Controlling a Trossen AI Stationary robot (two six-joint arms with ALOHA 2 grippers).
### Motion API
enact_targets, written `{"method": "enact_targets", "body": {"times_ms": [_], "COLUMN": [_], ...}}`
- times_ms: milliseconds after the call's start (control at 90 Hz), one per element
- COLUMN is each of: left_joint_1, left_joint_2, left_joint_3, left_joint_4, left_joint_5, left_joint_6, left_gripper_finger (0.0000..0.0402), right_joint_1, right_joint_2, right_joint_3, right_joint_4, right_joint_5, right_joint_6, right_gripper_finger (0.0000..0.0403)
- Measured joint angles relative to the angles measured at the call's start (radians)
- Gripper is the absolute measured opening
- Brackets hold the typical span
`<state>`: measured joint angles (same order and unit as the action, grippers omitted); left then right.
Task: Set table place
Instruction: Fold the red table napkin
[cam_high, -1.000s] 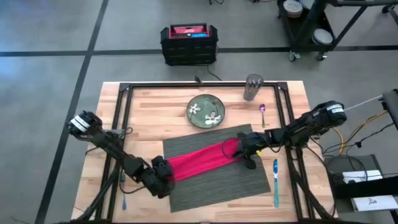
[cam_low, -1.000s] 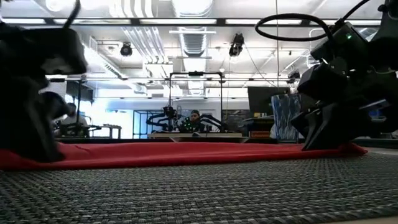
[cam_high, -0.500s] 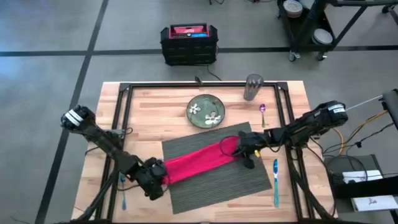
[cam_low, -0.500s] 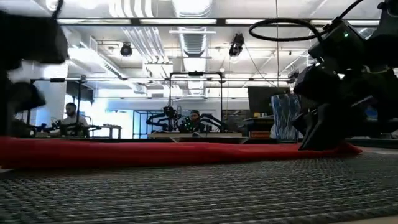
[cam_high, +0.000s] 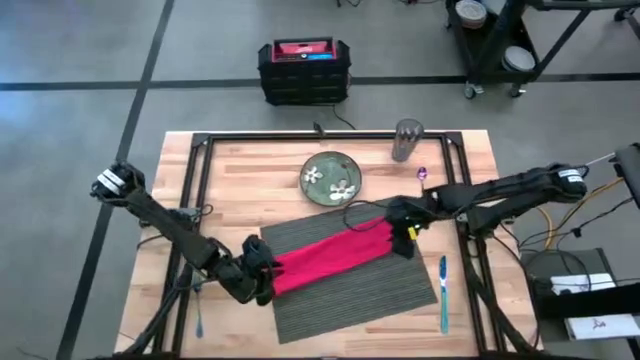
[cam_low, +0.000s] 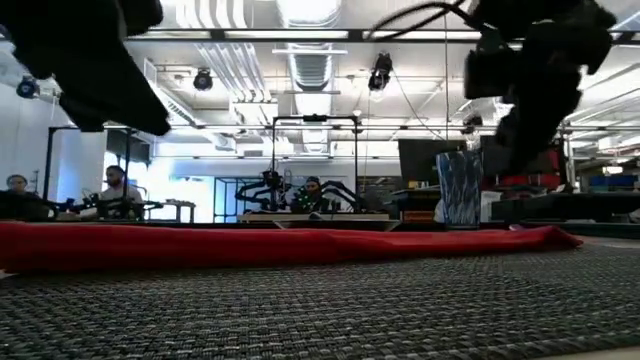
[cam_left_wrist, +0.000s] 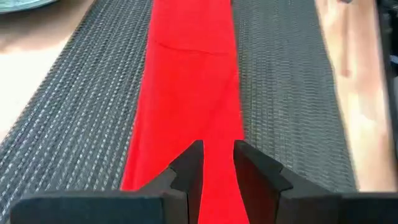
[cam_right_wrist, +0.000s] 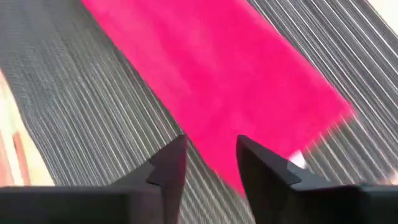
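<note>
Both claws have let go of the red napkin, now flat on the placemat mid-table, the narrowly parted left gripper and right gripper each over an end; retreat upward to avoid snagging the cloth.

The placemat is lying on the table, and everything else is sitting around it. A napkin is stretching across it. A plate is resting just behind it, a cup farther back to the right. What looks like a spoon is lying behind its right corner, another utensil at its right.
</note>
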<state>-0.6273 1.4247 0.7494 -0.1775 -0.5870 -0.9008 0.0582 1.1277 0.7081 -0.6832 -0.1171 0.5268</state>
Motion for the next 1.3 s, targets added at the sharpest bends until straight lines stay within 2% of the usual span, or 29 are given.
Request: {"method": "enact_targets", "body": {"times_ms": [100,256,489,600,1011,1178,1300], "left_joint_1": [0.023,0.058,0.072,0.075,0.078,0.08,0.081], "left_joint_2": [0.062,0.145,0.193,0.192,0.187,0.187,0.187], "left_joint_3": [0.0,0.001,0.004,0.004,0.003,0.003,0.002], "left_joint_4": [0.066,0.144,0.15,0.152,0.156,0.156,0.156], "left_joint_5": [0.031,0.11,0.12,0.121,0.098,0.091,0.075], "left_joint_6": [0.061,0.113,0.12,0.13,0.138,0.138,0.138], "left_gripper_finger": [0.0075,0.0075,0.0075,0.0075,0.0075,0.0075,0.0075], "right_joint_1": [-0.004,-0.031,-0.078,-0.08,-0.079,-0.079,-0.079], "right_joint_2": [-0.042,-0.06,-0.024,-0.005,0.132,0.163,0.166], "right_joint_3": [-0.064,-0.212,-0.354,-0.382,-0.38,-0.38,-0.386], "right_joint_4": [-0.017,0.19,0.454,0.539,0.641,0.668,0.69], "right_joint_5": [0.034,0.039,0.039,0.039,0.092,0.102,0.103], "right_joint_6": [0.097,0.2,0.273,0.293,0.302,0.292,0.257], "right_gripper_finger": [0.0186,0.0221,0.0234,0.0223,0.0167,0.0116,0.006]}}
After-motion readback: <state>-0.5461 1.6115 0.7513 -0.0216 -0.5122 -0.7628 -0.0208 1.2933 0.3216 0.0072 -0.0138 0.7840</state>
